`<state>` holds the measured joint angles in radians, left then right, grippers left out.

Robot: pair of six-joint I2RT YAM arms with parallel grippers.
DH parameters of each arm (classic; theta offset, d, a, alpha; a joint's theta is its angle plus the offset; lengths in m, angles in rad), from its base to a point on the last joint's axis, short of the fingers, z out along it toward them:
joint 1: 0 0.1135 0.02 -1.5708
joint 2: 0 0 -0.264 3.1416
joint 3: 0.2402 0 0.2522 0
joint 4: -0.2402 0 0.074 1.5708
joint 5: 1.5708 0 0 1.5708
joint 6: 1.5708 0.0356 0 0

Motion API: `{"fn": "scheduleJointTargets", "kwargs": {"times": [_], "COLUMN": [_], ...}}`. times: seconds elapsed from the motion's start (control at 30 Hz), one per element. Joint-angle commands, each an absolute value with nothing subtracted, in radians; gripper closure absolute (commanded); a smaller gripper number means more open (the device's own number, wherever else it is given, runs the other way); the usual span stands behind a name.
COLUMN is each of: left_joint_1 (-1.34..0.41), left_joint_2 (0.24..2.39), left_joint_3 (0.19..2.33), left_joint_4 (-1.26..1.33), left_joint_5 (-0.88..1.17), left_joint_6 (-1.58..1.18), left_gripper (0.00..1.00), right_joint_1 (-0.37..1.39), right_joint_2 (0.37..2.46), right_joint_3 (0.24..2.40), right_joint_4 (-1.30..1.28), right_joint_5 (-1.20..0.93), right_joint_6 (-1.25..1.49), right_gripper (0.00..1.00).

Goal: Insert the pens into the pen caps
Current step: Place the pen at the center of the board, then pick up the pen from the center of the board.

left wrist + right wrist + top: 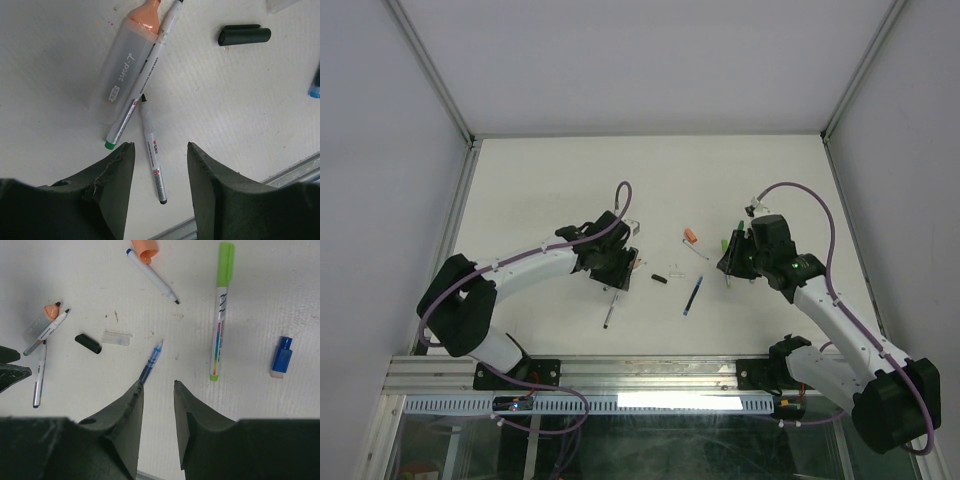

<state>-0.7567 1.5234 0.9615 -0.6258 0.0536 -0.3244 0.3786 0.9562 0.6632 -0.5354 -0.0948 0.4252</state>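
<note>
Left jaws and right jaws both stand open, empty. I think the left jaws should lower straight over the grey pen [152, 147] and pinch its barrel's middle.

near pen [154, 157] touches far pen [147, 65] | cap [244, 35] right of both, apart | all on table [250, 125]
</note>
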Motion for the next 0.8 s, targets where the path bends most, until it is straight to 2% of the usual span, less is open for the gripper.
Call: {"fn": "scheduleJointTargets", "kwargs": {"times": [0.0,0.6,0.77], "left_joint_1": [-0.788,-0.873,-0.885], "left_joint_2": [1.534,1.644,1.652], "left_joint_3": [0.952,0.966,0.963], "left_joint_4": [-0.618,-0.649,-0.648], "left_joint_5": [0.072,-0.068,-0.076], "left_joint_6": [-0.336,-0.382,-0.393], "left_gripper": [0.53,0.58,0.65], "right_joint_1": [0.385,0.384,0.384], "right_joint_2": [0.95,0.953,0.95], "right_joint_3": [0.668,0.651,0.646], "right_joint_4": [-0.491,-0.479,-0.48], "right_joint_5": [-0.108,-0.113,-0.11], "right_joint_6": [0.417,0.426,0.426], "right_gripper": [0.67,0.67,0.67]}}
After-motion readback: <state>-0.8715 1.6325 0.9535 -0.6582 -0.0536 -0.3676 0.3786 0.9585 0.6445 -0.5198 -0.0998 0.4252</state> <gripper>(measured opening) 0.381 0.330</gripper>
